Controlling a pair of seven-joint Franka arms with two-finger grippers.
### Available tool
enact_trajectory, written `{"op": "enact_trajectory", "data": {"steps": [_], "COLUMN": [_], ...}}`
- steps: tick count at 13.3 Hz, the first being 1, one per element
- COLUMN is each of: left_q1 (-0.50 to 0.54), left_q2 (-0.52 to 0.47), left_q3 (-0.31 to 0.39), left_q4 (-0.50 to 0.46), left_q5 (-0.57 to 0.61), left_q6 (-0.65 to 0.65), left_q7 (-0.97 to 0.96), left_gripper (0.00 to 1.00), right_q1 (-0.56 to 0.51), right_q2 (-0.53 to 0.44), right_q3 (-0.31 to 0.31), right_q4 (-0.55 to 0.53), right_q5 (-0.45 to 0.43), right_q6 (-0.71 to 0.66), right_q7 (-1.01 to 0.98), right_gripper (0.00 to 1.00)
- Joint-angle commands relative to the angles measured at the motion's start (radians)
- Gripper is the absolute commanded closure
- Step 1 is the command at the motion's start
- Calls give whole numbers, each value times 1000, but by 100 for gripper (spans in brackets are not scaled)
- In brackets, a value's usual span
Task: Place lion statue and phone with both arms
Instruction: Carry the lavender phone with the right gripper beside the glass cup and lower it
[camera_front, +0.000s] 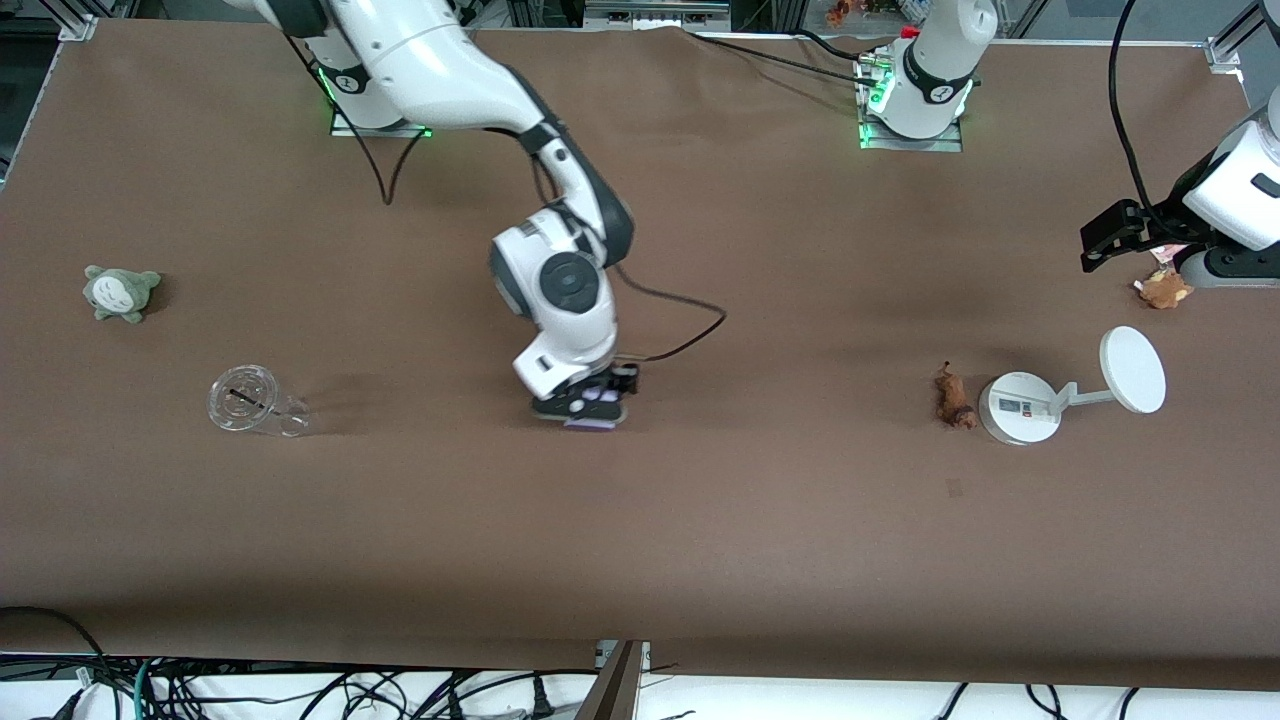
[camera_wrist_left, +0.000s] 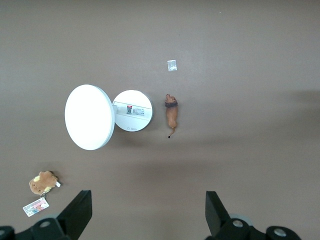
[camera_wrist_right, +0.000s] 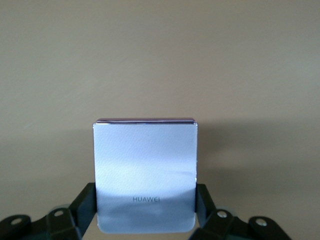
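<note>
The lion statue (camera_front: 955, 397) is a small orange-brown figurine lying on the table beside the white stand's round base (camera_front: 1018, 408). It also shows in the left wrist view (camera_wrist_left: 171, 114). My right gripper (camera_front: 585, 403) is low over the table's middle, shut on the pale lavender phone (camera_front: 592, 422), which the right wrist view shows held by its two side edges (camera_wrist_right: 145, 170). The phone is clear of the table. My left gripper (camera_front: 1108, 240) is open and empty, high over the left arm's end of the table near a tan plush toy (camera_front: 1163, 290).
The stand's white disc (camera_front: 1133, 370) juts toward the left arm's end. A clear plastic cup (camera_front: 255, 402) stands upright and a grey-green plush (camera_front: 120, 292) sits toward the right arm's end. A black cable (camera_front: 680, 335) trails by the right gripper.
</note>
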Motion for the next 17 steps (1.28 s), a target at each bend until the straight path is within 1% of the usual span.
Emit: {"op": "enact_trajectory", "data": {"steps": [1, 3, 4, 6, 7, 11, 15, 17], "left_q1": [-8, -11, -11, -11, -11, -10, -11, -8], "left_q2": [-2, 1, 3, 6, 9, 7, 10, 10], "left_q3": [8, 8, 8, 8, 8, 7, 8, 8], "left_q4": [-4, -4, -1, -1, 1, 2, 10, 12], "left_q5": [-24, -27, -35, -45, -45, -48, -61, -61], "left_q6": [6, 6, 7, 7, 9, 7, 7, 7], "left_q7": [19, 19, 19, 15, 16, 15, 15, 18], "left_gripper": [0, 0, 0, 0, 0, 0, 0, 0], "right_q1": [-137, -221, -258, -342, -364, -403, -409, -418], "right_q2": [-57, -65, -65, -64, -64, -71, -125, -142], "right_q3": [17, 17, 17, 21, 23, 18, 17, 17], "right_q4": [-18, -19, -21, -53, -65, -110, -226, -284], "right_q5": [3, 4, 4, 6, 6, 6, 6, 6], "right_q6": [-83, -121, -141, -144, -144, -160, -144, -112], "right_q7": [-181, -290, -331, -442, -482, -530, -542, -551], "right_gripper": [44, 45, 47, 47, 47, 47, 47, 47]}}
